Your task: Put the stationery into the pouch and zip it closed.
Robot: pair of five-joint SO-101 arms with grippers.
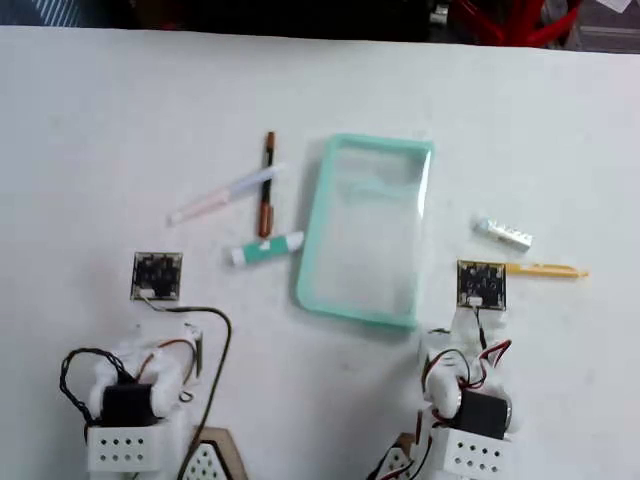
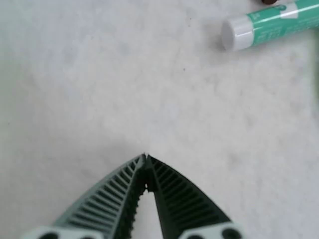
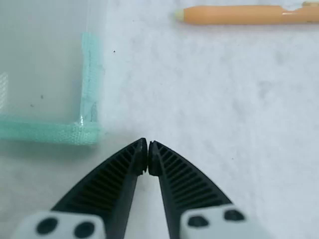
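A clear pouch (image 1: 367, 232) with a mint-green edge lies flat mid-table; its corner (image 3: 82, 130) sits just beside my right gripper (image 3: 147, 149), which is shut and empty above the bare table. An orange pen (image 1: 545, 270) (image 3: 244, 14) lies to the right of that arm. A small white eraser-like piece (image 1: 503, 233) rests further back. Left of the pouch lie a green-and-white glue stick (image 1: 266, 249) (image 2: 271, 26), a brown pen (image 1: 266, 187) and a pale pink-white pen (image 1: 222, 195). My left gripper (image 2: 145, 160) is shut and empty, short of the glue stick.
Both arm bases (image 1: 128, 410) (image 1: 468, 415) stand at the table's near edge with loose cables (image 1: 215, 370). The white table (image 1: 100, 130) stretches open at the far left and far right. Dark and red clutter (image 1: 510, 20) lies beyond the back edge.
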